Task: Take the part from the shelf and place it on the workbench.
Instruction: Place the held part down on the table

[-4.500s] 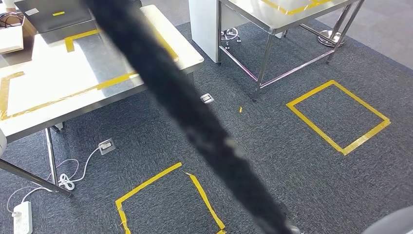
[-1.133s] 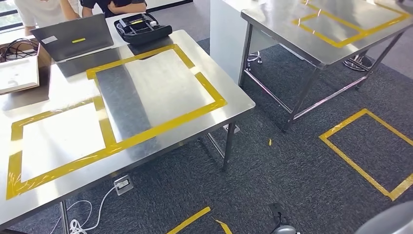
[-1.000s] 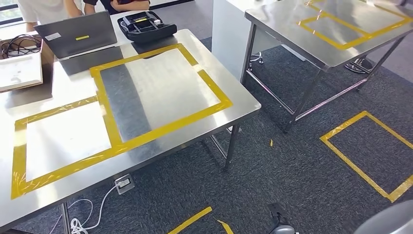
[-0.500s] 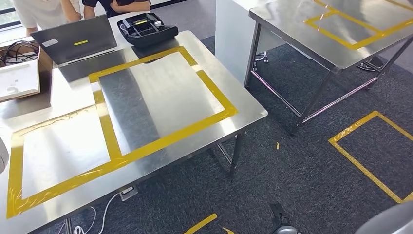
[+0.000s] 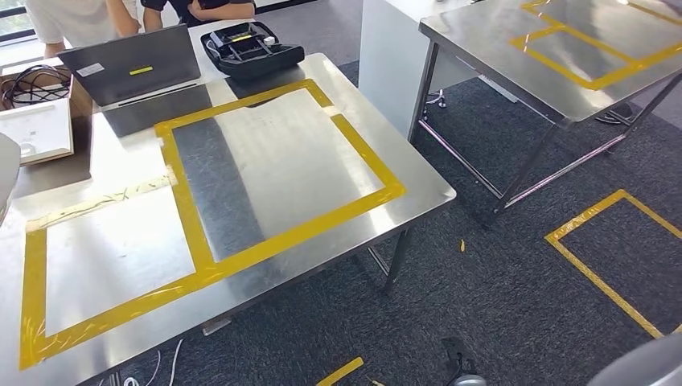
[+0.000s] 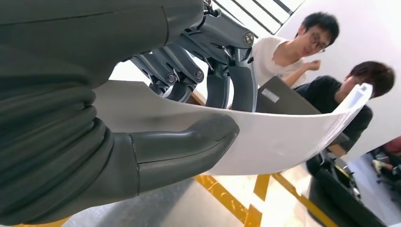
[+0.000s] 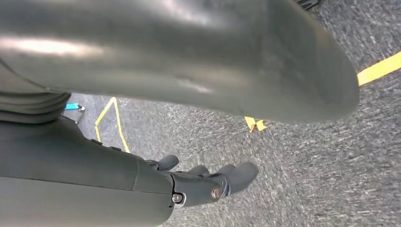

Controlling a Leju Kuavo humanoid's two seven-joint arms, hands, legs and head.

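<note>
The part (image 6: 283,137) is a white curved panel. In the left wrist view my left hand (image 6: 118,146) grips it, thumb (image 6: 189,144) under it and dark fingers (image 6: 227,80) over it. In the head view a white edge of the part (image 5: 5,173) shows at the far left, above the workbench (image 5: 418,189), a steel table marked with two yellow tape rectangles (image 5: 281,233). My right hand (image 7: 208,182) hangs over the carpet with its fingers stretched out and nothing in them.
A laptop (image 5: 129,64), a black case (image 5: 251,48) and a box (image 5: 36,133) sit at the workbench's far side, where two people (image 6: 293,56) are. A second steel table (image 5: 563,56) stands to the right. A yellow tape square (image 5: 619,257) marks the carpet.
The camera has moved: the workbench has slid right and down and looks nearer. The part's white edge has come further in at the left.
</note>
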